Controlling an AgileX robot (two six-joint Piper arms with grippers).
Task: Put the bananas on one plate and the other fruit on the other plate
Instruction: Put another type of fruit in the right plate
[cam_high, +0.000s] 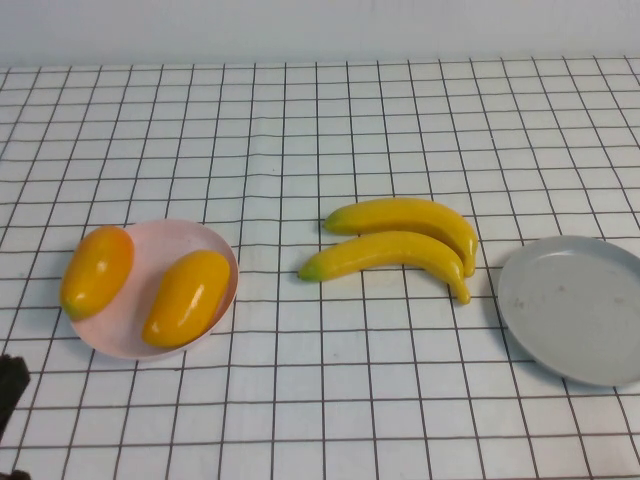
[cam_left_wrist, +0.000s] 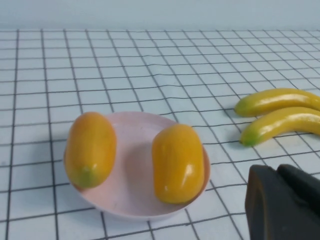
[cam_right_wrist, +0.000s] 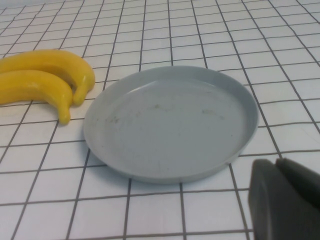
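Two orange-yellow mango-like fruits (cam_high: 97, 270) (cam_high: 187, 297) lie on the pale pink plate (cam_high: 172, 240) at the left; the left one rests over its rim. They also show in the left wrist view (cam_left_wrist: 90, 148) (cam_left_wrist: 178, 162). Two yellow bananas (cam_high: 408, 217) (cam_high: 385, 253) lie side by side on the cloth mid-table, also seen in the right wrist view (cam_right_wrist: 47, 63) (cam_right_wrist: 35, 85). The grey-blue plate (cam_high: 575, 300) at the right is empty. My left gripper (cam_left_wrist: 277, 170) is shut and empty, near the pink plate's front. My right gripper (cam_right_wrist: 276, 162) is shut and empty, near the grey-blue plate's (cam_right_wrist: 170, 120) front rim.
A white cloth with a black grid (cam_high: 320, 120) covers the table. A dark part of the left arm (cam_high: 8, 392) shows at the bottom left corner of the high view. The right arm is out of the high view.
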